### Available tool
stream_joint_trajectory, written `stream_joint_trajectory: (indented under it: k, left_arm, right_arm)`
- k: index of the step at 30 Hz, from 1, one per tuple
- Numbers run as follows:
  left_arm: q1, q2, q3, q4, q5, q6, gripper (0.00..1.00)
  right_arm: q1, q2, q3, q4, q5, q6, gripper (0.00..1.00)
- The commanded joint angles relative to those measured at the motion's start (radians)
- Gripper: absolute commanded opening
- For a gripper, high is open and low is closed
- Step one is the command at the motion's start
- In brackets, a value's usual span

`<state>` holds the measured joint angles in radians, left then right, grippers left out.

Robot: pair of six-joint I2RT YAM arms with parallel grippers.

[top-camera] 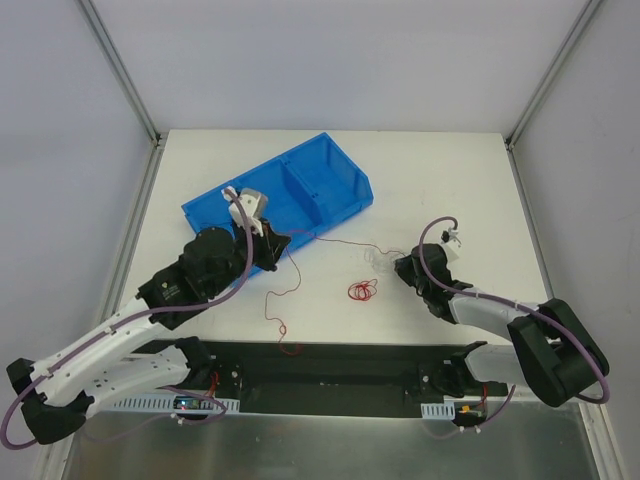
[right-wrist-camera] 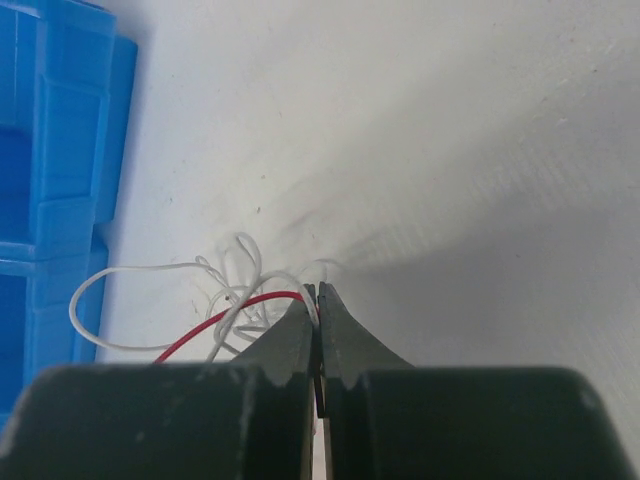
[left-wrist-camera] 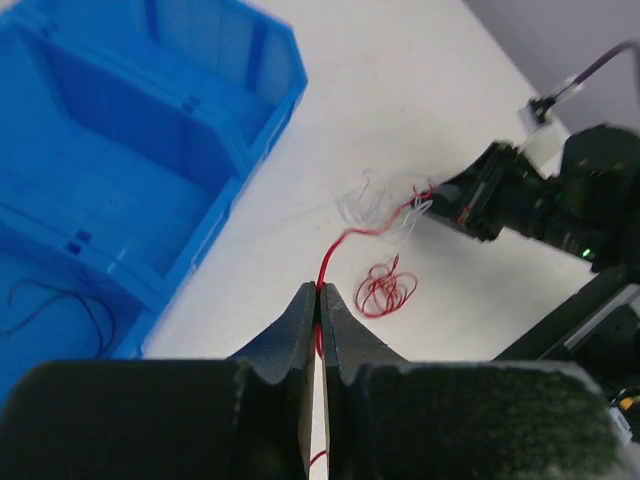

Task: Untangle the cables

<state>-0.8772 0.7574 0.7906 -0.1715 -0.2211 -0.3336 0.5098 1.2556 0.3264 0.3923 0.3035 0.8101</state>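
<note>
Top external view: both the left gripper (top-camera: pixel 284 243) and right gripper (top-camera: pixel 400 265) clench the red wire (top-camera: pixel 335 241) right of the blue bin (top-camera: pixel 325 180), white wire (right-wrist-camera: pixel 150 268) knotted on (black wire (left-wrist-camera: pixel 50 284) lies binned); seemingly halfway.

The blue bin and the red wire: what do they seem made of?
The blue bin looks like moulded plastic, smooth and slightly glossy, with ribbed walls. The red wire is hair-thin, probably coated metal, since it holds curls; its core is hidden.

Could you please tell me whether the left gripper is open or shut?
Shut. In its wrist view, the left gripper has its fingers meeting, with the red wire pinched between their tips.
</note>
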Motion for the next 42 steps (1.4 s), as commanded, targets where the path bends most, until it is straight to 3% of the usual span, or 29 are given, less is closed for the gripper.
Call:
stream_joint_trajectory:
  k: [1, 10, 15, 17, 21, 22, 23, 26, 29, 33, 36, 38, 42]
  left_arm:
    - [-0.002, 0.028, 0.197, 0.012, -0.003, 0.099, 0.00]
    - [0.001, 0.204, 0.534, 0.010, -0.007, 0.280, 0.00]
    - [0.027, 0.309, 0.708, 0.010, 0.011, 0.309, 0.00]
    - [0.030, 0.338, 0.728, 0.010, 0.061, 0.289, 0.00]
    - [0.035, 0.356, 0.627, 0.003, 0.144, 0.222, 0.00]
    - [0.043, 0.356, 0.587, 0.003, 0.166, 0.199, 0.04]
    - [0.056, 0.356, 0.535, 0.003, 0.192, 0.161, 0.15]
    - [0.101, 0.390, 0.393, 0.004, 0.323, 0.055, 0.58]
    - [0.115, 0.466, 0.296, 0.003, 0.367, -0.031, 0.74]
    - [0.110, 0.626, 0.272, 0.012, 0.419, -0.163, 0.79]
    - [0.099, 0.716, 0.262, 0.010, 0.292, -0.355, 0.90]
    - [0.095, 0.788, 0.283, 0.003, 0.258, -0.392, 0.93]
    - [0.086, 0.919, 0.344, 0.006, 0.273, -0.387, 0.88]
  right_arm:
    - [-0.011, -0.013, 0.019, -0.030, 0.052, 0.043, 0.00]
    - [-0.010, -0.036, -0.012, 0.025, 0.040, 0.028, 0.01]
    - [-0.010, -0.039, -0.015, 0.048, 0.022, 0.006, 0.01]
    - [-0.010, -0.024, -0.003, 0.065, -0.010, -0.023, 0.05]
    - [-0.011, 0.013, 0.043, 0.079, -0.127, -0.115, 0.09]
    - [-0.010, 0.016, 0.048, 0.092, -0.150, -0.133, 0.10]
    - [-0.008, 0.022, 0.049, 0.112, -0.177, -0.152, 0.11]
    - [-0.004, 0.034, 0.056, 0.144, -0.228, -0.184, 0.13]
    - [0.001, 0.045, 0.062, 0.164, -0.263, -0.203, 0.16]
    - [0.001, 0.053, 0.065, 0.181, -0.280, -0.210, 0.21]
    - [0.001, 0.053, 0.066, 0.184, -0.287, -0.213, 0.25]
    - [-0.001, 0.050, 0.062, 0.192, -0.293, -0.218, 0.27]
    - [0.001, 0.044, 0.057, 0.207, -0.293, -0.229, 0.29]
